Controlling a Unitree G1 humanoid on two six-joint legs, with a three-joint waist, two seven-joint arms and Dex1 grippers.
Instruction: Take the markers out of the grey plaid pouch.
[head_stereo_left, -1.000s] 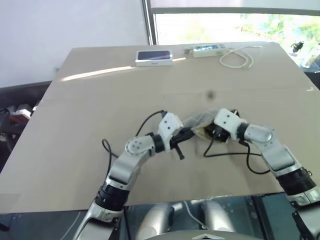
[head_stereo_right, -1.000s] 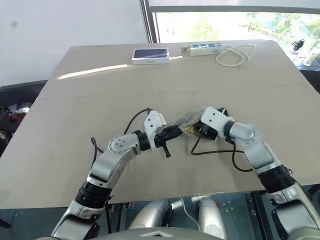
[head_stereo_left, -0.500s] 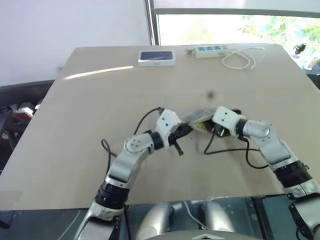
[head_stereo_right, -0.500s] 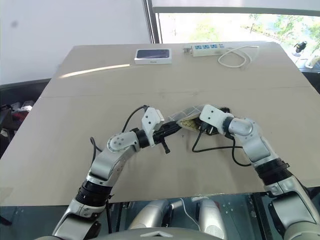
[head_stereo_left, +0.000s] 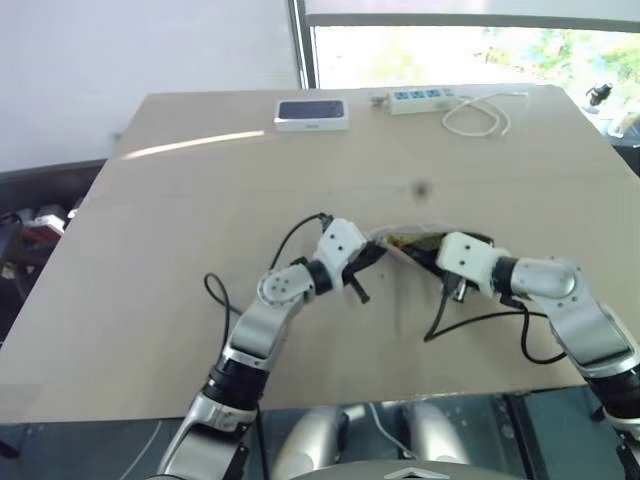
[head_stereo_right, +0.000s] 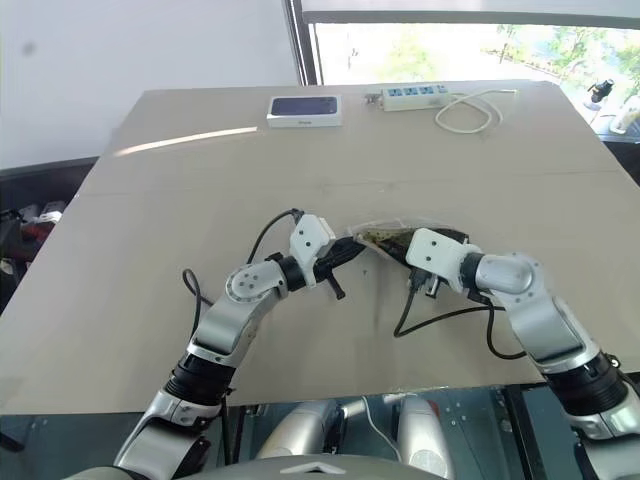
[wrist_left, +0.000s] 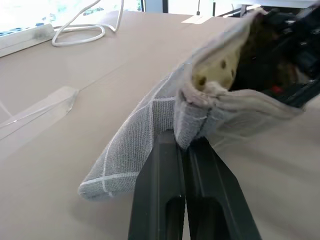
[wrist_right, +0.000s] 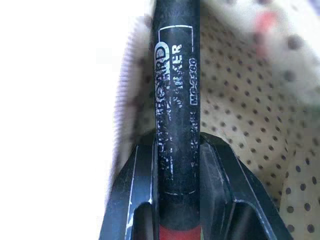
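Right tool (wrist_right: 175, 210) clamped on dark marker (wrist_right: 176, 100), barrel half inside grey plaid pouch (wrist_left: 150, 120); left tool (wrist_left: 182, 150) pinched shut on pouch rim beside it. Advice: draw marker straight along barrel, left grip firm so mouth stays open. Worktop (head_stereo_left: 200, 200) tan, bare around tools; white box (head_stereo_left: 311, 114), power strip (head_stereo_left: 418, 100), coiled cable (head_stereo_left: 478, 118) well beyond, by window.

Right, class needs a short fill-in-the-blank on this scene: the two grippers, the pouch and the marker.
1. The left gripper is shut on the edge of the grey plaid ____.
2. The right gripper is shut on a dark ____ printed with white lettering.
3. The pouch's lining is yellowish with dark ____.
4. A white coiled cable lies at the table's far edge beside a power ____.

Missing words: pouch; marker; dots; strip
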